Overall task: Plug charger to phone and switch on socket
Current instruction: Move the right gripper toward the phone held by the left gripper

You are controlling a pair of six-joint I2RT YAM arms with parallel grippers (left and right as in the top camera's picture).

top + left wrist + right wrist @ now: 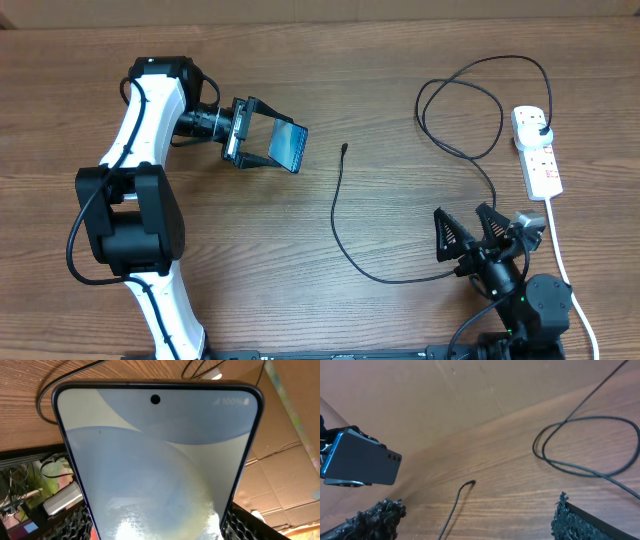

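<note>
My left gripper (272,146) is shut on the phone (289,146) and holds it tilted above the table, left of centre. The phone's light-blue screen (155,465) fills the left wrist view; its grey back (362,459) shows in the right wrist view. The charger's thin black cable (340,225) lies on the table, its connector tip (344,148) right of the phone, also seen in the right wrist view (471,482). Its white plug (541,130) sits in the white socket strip (536,150) at the right. My right gripper (467,235) is open and empty, near the front right.
The cable loops (470,105) lie left of the strip. The strip's white cord (562,265) runs toward the front right edge past my right arm. Cardboard boxes (285,460) stand beyond the table.
</note>
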